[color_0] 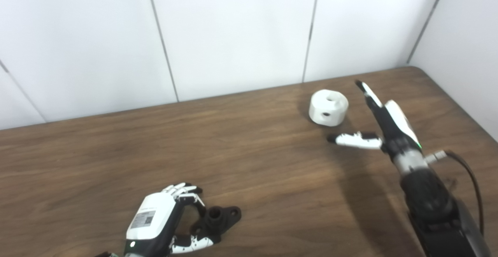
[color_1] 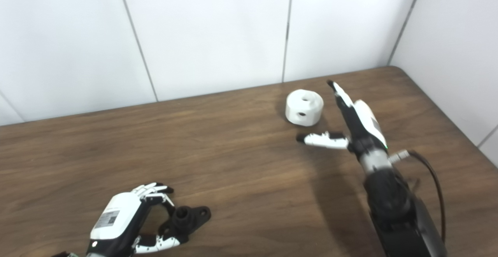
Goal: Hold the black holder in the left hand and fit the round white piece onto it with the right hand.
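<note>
Your left hand (color_0: 163, 218) is curled around the black holder (color_0: 218, 220); your right hand (color_0: 383, 122) is spread, empty, beside the round white piece (color_0: 328, 107).

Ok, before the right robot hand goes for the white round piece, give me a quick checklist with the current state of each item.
1. Right robot hand open, holding nothing: ok.
2. Round white piece lies free on the table, nothing on or against it: ok.
3. Piece sits between the right robot hand's thumb and fingers: not ok, the hand is beside it, apart.
4. Left robot hand is at the black holder, fingers curled around it: ok.
5. Holder firmly gripped and lifted: cannot tell; neither the firmness of the grip nor whether it is off the table shows.
6. Path between piece and holder free: ok.
</note>
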### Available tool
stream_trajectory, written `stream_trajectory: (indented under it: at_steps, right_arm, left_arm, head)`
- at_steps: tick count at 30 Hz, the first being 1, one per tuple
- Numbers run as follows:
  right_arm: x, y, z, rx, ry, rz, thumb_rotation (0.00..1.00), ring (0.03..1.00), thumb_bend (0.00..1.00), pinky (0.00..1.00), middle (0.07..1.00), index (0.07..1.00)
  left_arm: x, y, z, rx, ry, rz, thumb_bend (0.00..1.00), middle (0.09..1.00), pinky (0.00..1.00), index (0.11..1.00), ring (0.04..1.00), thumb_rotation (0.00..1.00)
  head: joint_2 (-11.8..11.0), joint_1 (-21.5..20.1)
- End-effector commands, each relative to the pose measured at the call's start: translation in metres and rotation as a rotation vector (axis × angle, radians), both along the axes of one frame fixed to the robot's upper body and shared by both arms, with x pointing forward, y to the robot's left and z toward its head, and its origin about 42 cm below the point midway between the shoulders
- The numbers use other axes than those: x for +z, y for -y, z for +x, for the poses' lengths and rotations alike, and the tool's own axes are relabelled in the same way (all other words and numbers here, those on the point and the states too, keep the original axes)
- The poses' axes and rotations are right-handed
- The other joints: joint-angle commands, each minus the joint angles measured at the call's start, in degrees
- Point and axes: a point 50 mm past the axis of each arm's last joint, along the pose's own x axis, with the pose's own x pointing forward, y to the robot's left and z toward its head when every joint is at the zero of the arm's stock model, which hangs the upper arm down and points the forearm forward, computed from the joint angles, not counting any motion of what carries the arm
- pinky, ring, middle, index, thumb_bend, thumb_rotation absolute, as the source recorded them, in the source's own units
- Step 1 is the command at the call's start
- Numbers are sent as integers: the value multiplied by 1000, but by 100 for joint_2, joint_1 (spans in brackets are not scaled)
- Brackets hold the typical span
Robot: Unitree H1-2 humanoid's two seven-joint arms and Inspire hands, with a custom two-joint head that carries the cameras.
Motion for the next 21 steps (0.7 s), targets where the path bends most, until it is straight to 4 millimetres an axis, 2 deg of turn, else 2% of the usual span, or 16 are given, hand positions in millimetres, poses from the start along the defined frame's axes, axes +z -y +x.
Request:
stream_trajectory:
  at_steps: [1, 7, 13, 21]
  right_arm:
    - [16, 2, 13, -5, 29, -44, 389, 1000, 902, 972, 994, 979]
    - [20, 6, 44, -8, -42, -100, 401, 1000, 894, 938, 1000, 967]
    - [27, 8, 73, -22, -114, -164, 398, 1000, 897, 976, 1000, 937]
    - [32, 11, 103, -58, -153, -221, 398, 999, 919, 922, 968, 877]
  left_arm:
    - [-25, -22, -11, 33, -124, 97, 519, 796, 873, 487, 875, 61]
    - [-25, -27, -13, 29, -128, 108, 519, 795, 876, 487, 876, 60]
    - [-23, -29, -15, 25, -127, 117, 520, 792, 872, 487, 872, 60]
    - [-22, -32, -16, 17, -125, 119, 519, 792, 870, 487, 868, 61]
  head:
    - [-2, -99]
    - [-26, -276]
    - [-15, -341]
    - [-15, -407]
